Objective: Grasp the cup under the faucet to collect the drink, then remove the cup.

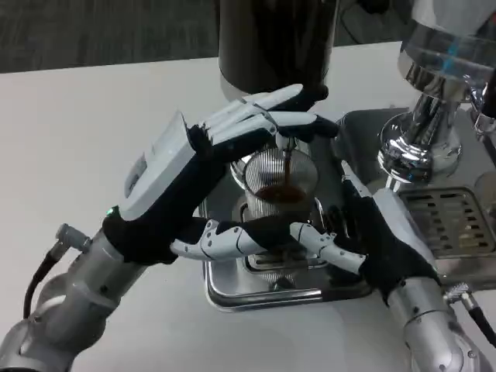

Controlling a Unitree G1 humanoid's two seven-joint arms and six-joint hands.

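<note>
A ribbed clear cup (280, 180) stands on the metal drip tray (263, 293) under the faucet (288, 142). A thin dark stream falls into it, and dark drink lies in its lower part. My left hand (182, 182) reaches in from the left: its straight fingers (271, 116) lie over the faucet above the cup, and its thumb (225, 236) stretches along the cup's front base. My right hand (380, 232) is open beside the cup on the right, its thumb (322, 244) at the base and its fingers along the far right side.
A dark drink dispenser (275, 39) rises right behind the cup. A chrome coffee machine head (422, 128) and a slotted metal grille (457, 221) stand close to the right of my right hand. Bare white table (85, 116) stretches to the left.
</note>
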